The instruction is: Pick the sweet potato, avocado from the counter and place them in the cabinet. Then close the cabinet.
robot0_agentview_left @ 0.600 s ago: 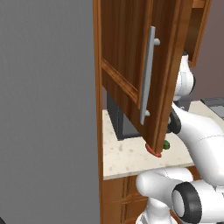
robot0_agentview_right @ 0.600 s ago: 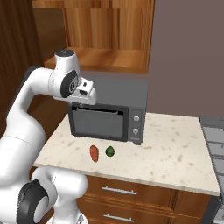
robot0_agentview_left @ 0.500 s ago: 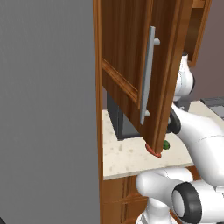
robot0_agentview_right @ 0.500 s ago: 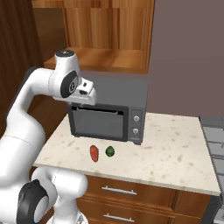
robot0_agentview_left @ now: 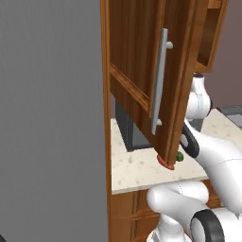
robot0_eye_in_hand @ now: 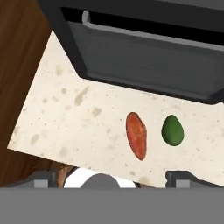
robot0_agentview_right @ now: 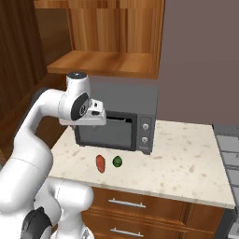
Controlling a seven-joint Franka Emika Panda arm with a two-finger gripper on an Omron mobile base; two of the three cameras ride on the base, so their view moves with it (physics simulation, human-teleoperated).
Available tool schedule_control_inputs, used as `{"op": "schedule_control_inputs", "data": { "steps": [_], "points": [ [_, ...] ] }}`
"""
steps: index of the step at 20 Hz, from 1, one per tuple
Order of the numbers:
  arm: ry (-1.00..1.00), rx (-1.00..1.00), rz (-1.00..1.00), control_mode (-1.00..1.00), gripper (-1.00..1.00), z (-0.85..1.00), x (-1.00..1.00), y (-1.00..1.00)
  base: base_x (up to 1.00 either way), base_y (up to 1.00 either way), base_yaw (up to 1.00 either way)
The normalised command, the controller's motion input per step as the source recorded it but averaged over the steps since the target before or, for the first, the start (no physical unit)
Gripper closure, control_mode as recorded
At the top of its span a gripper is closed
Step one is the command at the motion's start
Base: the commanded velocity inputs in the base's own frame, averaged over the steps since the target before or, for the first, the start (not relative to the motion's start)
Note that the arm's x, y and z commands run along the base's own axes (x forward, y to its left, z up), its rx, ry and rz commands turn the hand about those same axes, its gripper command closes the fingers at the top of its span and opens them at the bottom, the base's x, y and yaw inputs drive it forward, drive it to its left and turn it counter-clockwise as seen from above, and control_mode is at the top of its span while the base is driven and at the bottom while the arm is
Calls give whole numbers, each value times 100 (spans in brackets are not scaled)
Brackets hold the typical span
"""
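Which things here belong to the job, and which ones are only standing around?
Job: sweet potato, avocado, counter under them, open cabinet, gripper above the counter.

Standing around: microwave, lower drawers.

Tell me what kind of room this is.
A rendered kitchen, most likely: a dark grey microwave sits on a pale beige speckled stone counter, with a reddish-brown wood wall cabinet open above and wooden drawers below.
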Motion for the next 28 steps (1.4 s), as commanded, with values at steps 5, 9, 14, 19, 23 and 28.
{"op": "schedule_control_inputs", "data": {
  "steps": [5, 9, 14, 19, 23, 28],
  "points": [
    [10, -3, 15, -100, -100, -77, -5, -20, 0, 0, 0],
    [2, -4, 4, -100, -100, -80, 0, -1, 0, 0, 0],
    [0, -4, 0, -100, -100, -73, 0, 0, 0, 0, 0],
    [0, -3, 0, -100, -100, -63, 10, 0, 0, 0, 0],
    [0, 0, 0, -100, -100, -53, 26, -1, 0, 0, 0],
    [0, 0, 0, -100, -100, -45, 29, -16, 0, 0, 0]
  ]
}}
